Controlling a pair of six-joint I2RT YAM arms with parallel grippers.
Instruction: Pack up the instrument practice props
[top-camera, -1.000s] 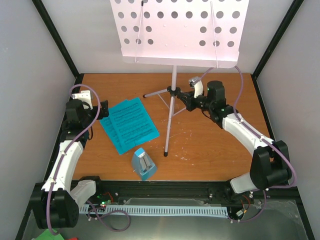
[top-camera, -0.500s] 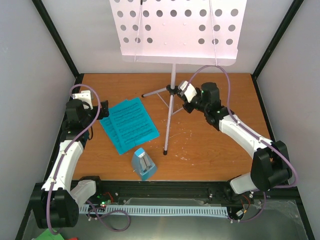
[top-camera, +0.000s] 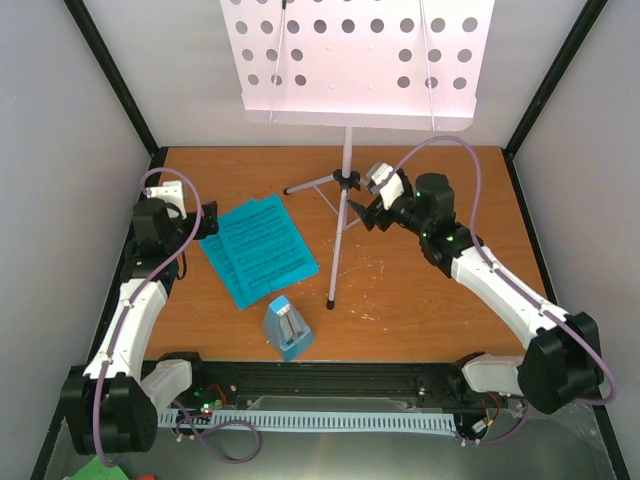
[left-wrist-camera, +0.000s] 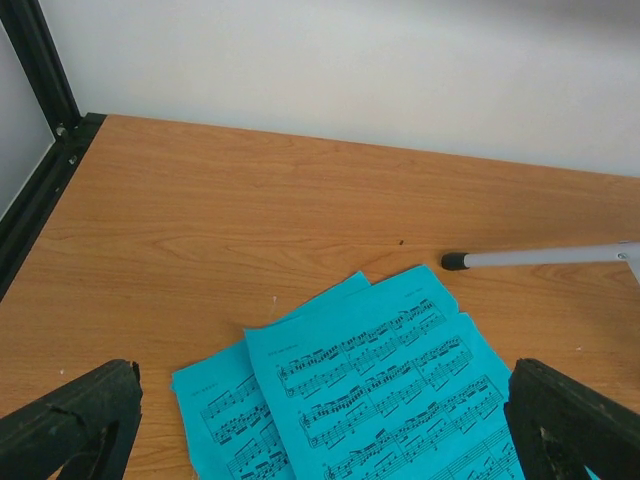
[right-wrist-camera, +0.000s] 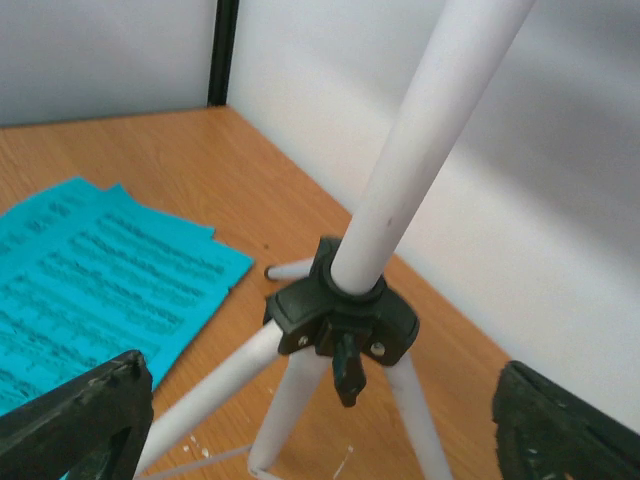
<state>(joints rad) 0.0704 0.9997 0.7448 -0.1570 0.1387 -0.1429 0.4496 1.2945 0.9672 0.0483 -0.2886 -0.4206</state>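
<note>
1. Top view: bright, even, diffuse light from above. Shadows on the table (top-camera: 440, 300) are faint and soft-edged.
2. The desk of the music stand (top-camera: 358, 60) is blown out to pinkish white, its surface detail lost; its holes read crisp.
3. The strip below the table's near edge is dimmer.
4. Left wrist view: the sheet music (left-wrist-camera: 390, 390) is sharp, with the notes distinct. The fingers (left-wrist-camera: 70, 425) of the left gripper (left-wrist-camera: 320, 440) are near-black and soft-edged in the bottom corners.
5. Right wrist view: the stand's pole is close to the lens, bright and slightly soft. The black hub (right-wrist-camera: 340, 320) is sharp, the sheet music soft.
6. A broad grey shadow band crosses the wall (right-wrist-camera: 560, 200) behind.
7. The right gripper (right-wrist-camera: 320, 440) has dark, blurred fingers (right-wrist-camera: 75, 420) in the corners.
</note>
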